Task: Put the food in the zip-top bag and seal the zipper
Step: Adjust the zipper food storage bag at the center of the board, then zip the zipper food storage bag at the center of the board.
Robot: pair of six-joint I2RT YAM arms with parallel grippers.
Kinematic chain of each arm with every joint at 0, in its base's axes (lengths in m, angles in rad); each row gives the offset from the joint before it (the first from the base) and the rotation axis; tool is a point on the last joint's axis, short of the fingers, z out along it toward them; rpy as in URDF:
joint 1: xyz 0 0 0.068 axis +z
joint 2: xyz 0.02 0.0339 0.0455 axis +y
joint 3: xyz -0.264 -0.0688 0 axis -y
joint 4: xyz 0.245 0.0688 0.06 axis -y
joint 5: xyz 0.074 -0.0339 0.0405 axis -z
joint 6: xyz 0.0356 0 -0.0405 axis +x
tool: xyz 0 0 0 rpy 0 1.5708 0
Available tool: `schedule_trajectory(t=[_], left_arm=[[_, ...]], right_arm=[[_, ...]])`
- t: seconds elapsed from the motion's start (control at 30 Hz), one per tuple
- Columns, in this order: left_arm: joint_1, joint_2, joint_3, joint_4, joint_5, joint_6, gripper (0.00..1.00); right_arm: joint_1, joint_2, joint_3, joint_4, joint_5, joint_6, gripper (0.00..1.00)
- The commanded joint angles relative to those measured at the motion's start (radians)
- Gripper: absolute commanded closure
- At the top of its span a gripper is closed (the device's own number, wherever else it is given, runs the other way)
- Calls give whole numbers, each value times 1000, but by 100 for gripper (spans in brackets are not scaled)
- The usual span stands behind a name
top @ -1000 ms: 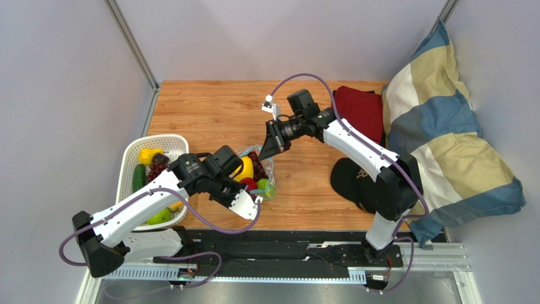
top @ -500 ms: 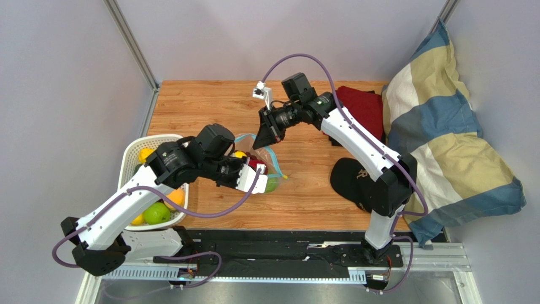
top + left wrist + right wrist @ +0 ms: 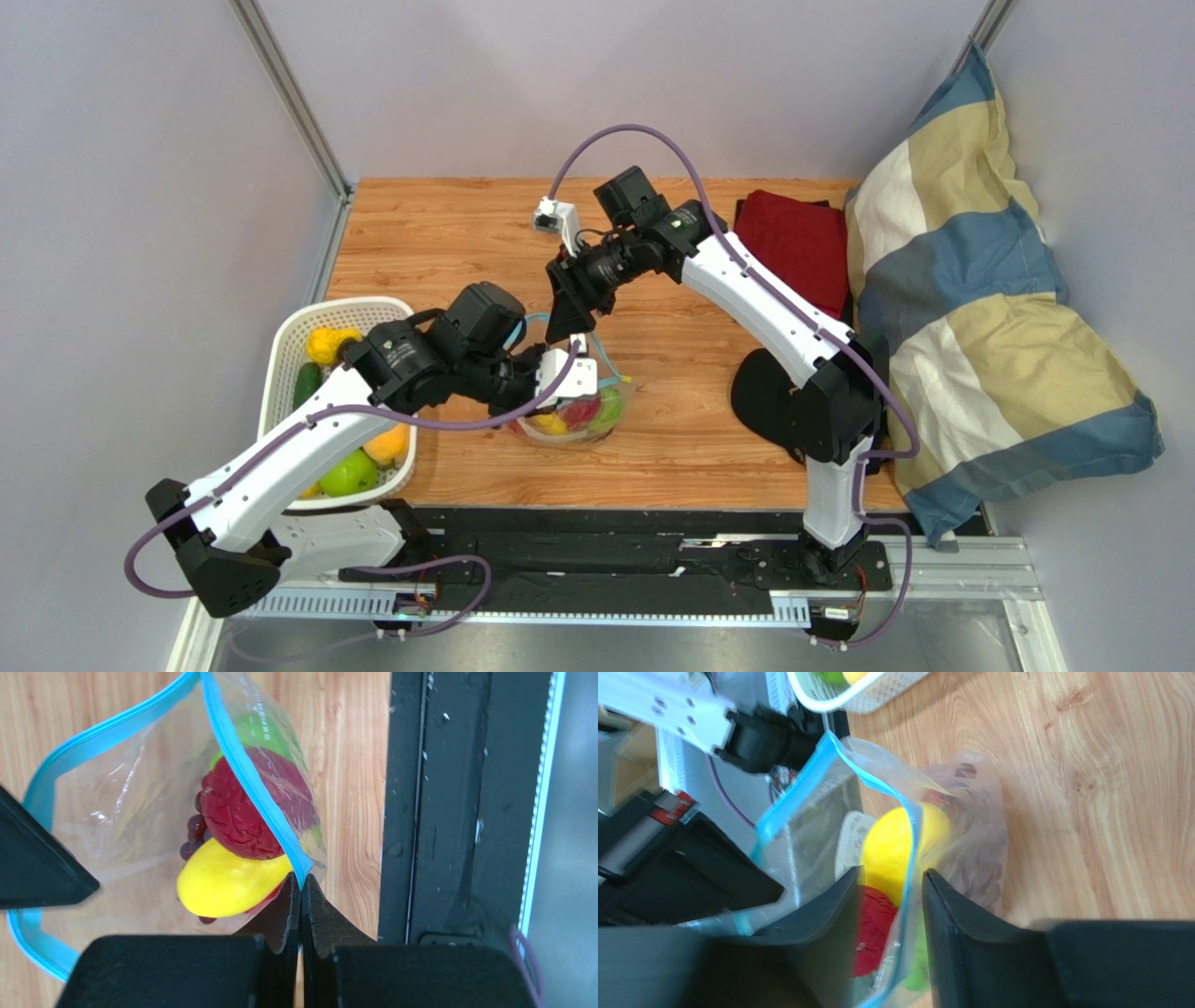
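The zip-top bag (image 3: 572,415) stands on the tabletop (image 3: 449,238), near its front edge, around the middle. Some fruits (image 3: 231,882) lie inside the bag. At 9 o'clock from the bag, at the left edge, is a basket (image 3: 285,353) with more fruits (image 3: 348,473) in it. At 3 o'clock from the bag lies a cap (image 3: 765,399). At 1 o'clock, at the far right, lies a folded cloth (image 3: 800,238). A pillow (image 3: 982,322) leans to the right of both. The left jaws pinch one side of the zipper (image 3: 253,791). The right jaws, at 12 o'clock from the bag, stand apart on either side of the bag's mouth edge.
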Motion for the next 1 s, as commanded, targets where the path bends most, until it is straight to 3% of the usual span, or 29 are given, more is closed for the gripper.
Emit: schedule_trajectory(t=[0.0, 0.07, 0.17, 0.37, 0.57, 0.73, 0.97], left_arm=[[67, -1, -19, 122, 55, -127, 100], [107, -7, -45, 139, 81, -161, 100], [120, -27, -71, 159, 118, -184, 100], [121, -53, -111, 189, 116, -209, 100], [132, -39, -87, 192, 119, -213, 100], [133, -45, -76, 175, 111, -179, 100], [135, -35, -73, 178, 115, -196, 100]], right_arm=[[-1, -25, 63, -19, -6, -24, 32], [-15, -75, 8, -16, 17, -32, 20], [-64, -161, -83, 26, 30, -21, 13], [-193, -356, -273, 159, 34, 51, 11], [-233, -684, -659, 329, 22, -9, 11], [-222, -936, -1021, 654, 39, 17, 4], [-161, -915, -1121, 828, 65, 9, 10]])
